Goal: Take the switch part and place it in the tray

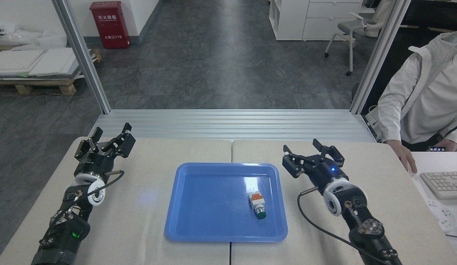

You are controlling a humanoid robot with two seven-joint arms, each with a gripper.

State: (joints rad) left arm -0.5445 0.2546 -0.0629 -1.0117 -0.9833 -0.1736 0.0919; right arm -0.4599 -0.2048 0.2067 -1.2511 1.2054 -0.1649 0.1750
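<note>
Switch part point(257, 205) lies in tray point(213, 235); right pincer point(312, 154) and left pincer point(109, 134) spread, empty.

A red cabinet point(110, 24) stands far left, a person in white point(425, 92) sits right beside a keyboard point(443, 184).

Tray: you see a glossy blue plastic tray point(199, 206), plain, with a white glare patch, left of your right gripper point(312, 154).
Switch part: your small push-button switch part point(257, 205) shows an orange block, whitish-grey body and green cap.
Right gripper: black, with a blue light and white wrist ring.
Left gripper point(109, 137): black, white ring behind.
Table cloth point(140, 206): plain beige under both grippers.
</note>
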